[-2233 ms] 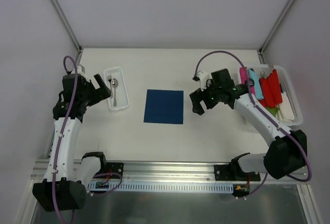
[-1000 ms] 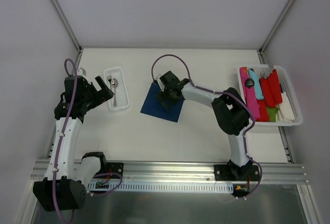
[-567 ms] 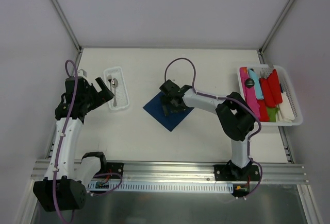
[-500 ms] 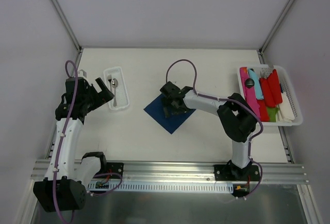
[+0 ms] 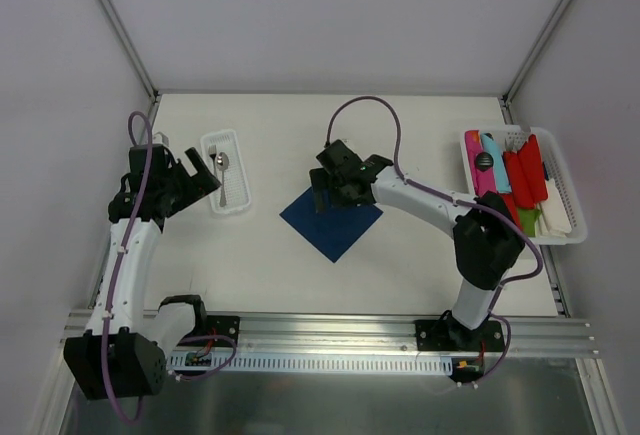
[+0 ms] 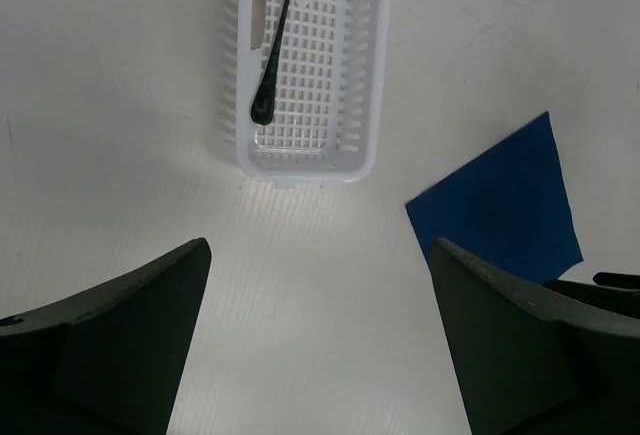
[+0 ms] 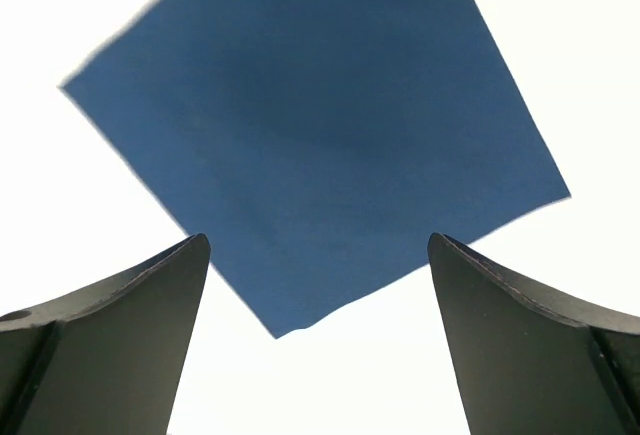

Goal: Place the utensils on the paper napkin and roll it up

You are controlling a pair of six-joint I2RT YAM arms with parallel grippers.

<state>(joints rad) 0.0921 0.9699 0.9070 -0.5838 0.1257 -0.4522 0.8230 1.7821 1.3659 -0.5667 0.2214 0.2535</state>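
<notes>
1. Since the frame 2.2 s back, the right arm has been swung from beside the basket to the table's middle. The paper napkin (image 5: 333, 225), then lying square, is now turned corner-on like a diamond.
2. Right gripper (image 5: 328, 192): recorded over the napkin's far corner. In the right wrist view its fingers (image 7: 110, 305) are spread wide with nothing between them. The navy sheet (image 7: 310, 145) lies flat below, one corner pointing into the gap. Contact with the sheet cannot be told.
3. Left gripper (image 5: 200, 177): held just beside the white tray (image 5: 241, 202). In its wrist view the fingers (image 6: 110, 325) are likewise spread and empty.
4. Utensils: the spoon (image 5: 222, 175) is seen lying inside the tray, well apart from the napkin.
5. Left wrist view only: the spoon (image 6: 272, 65) lies lengthwise on the tray's mesh floor (image 6: 335, 75), with a pale strip (image 6: 260, 10) beside it, kind not determinable. A napkin corner (image 6: 495, 205) is caught at right.
6. Top view only: a white basket (image 5: 567, 217) at the right edge, filled with red, pink and turquoise pieces (image 5: 520, 180).
7. Surface and room: an off-white table (image 5: 400, 275), closed in by pale walls (image 5: 330, 15). A metal rail (image 5: 330, 330) at the near edge carries both bases.
</notes>
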